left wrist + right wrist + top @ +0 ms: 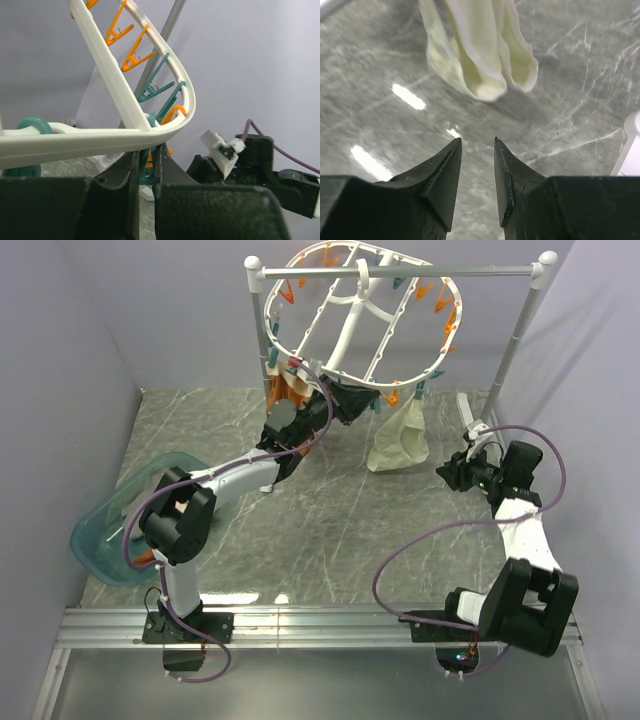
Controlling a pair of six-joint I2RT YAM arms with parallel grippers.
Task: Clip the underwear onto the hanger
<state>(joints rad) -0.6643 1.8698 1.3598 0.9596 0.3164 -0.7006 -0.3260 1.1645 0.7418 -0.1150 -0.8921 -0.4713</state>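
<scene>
The white oval hanger hangs tilted from the rail, with orange and teal clips round its rim. Under its near rim my left gripper is shut on a teal clip, just below the white rim. The pale cream underwear hangs down from that rim right beside the left fingertips, its lower end near the table. My right gripper stands to its right, open and empty. In the right wrist view the underwear dangles ahead of the open right gripper, apart from it.
A white rail stand carries the hanger, and its foot shows at the right. An orange-brown garment hangs at the hanger's left side. A teal basin sits at the table's left edge.
</scene>
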